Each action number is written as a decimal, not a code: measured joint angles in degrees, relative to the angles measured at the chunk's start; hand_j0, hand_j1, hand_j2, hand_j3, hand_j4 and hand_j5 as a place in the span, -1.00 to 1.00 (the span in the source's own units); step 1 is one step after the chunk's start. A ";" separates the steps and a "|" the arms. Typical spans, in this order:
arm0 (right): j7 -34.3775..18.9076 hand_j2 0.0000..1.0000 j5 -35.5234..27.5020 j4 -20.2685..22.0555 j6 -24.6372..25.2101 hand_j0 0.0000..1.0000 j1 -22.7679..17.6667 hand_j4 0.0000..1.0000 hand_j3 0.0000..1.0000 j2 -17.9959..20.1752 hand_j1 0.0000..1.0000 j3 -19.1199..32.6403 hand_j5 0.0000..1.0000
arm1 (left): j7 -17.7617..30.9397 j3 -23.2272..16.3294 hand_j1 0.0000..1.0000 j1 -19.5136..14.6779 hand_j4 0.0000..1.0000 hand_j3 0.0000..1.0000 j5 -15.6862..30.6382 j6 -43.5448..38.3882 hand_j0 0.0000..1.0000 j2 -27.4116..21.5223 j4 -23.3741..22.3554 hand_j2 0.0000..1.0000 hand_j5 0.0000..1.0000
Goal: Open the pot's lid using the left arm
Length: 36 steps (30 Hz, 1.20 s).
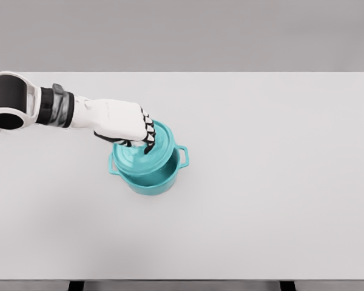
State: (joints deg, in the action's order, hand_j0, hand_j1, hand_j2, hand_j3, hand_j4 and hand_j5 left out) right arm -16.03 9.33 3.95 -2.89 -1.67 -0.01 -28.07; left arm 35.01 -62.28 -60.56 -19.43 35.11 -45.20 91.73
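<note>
Teal enamel covers the round two-handled pot (pixel 151 177), which stands on the broad white tabletop (pixel 261 182) left of centre and nearer the robot's left arm than the far edge; its matching teal round lid (pixel 142 151) sits tilted and shifted toward the left, so a crescent of the pot's inside shows on the right below the lid's rim; one loop handle (pixel 183 156) juts out at the right, the other shows at the left rim. The white left hand (pixel 124 126) with black finger joints comes in from the picture's left on a white and black forearm (pixel 48 106); its fingers (pixel 148 134) are curled down over the middle of the lid, closed on the lid's top where the knob is hidden beneath them.
</note>
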 measured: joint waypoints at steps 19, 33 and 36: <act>0.00 1.00 0.00 0.00 0.00 1.00 0.00 1.00 1.00 0.00 1.00 0.01 1.00 | 0.02 0.11 0.90 -0.79 0.90 0.90 -11.92 0.03 0.90 -9.09 -10.74 0.90 0.90; -0.01 1.00 0.00 0.00 0.00 1.00 0.00 1.00 1.00 0.00 1.00 -0.02 1.00 | 0.00 0.24 1.00 -0.62 1.00 1.00 -9.31 -0.02 1.00 -7.62 -17.44 1.00 1.00; -0.01 1.00 0.00 0.00 0.00 1.00 0.00 1.00 1.00 0.00 1.00 0.00 1.00 | 0.00 0.35 1.00 -0.53 1.00 1.00 -3.82 -0.01 1.00 -7.54 -23.79 1.00 1.00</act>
State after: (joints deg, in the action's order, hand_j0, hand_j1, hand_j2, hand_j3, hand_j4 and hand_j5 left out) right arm -16.04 9.33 3.95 -2.89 -1.67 -0.01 -28.07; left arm 35.02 -61.93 -61.08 -23.26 35.10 -52.74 67.93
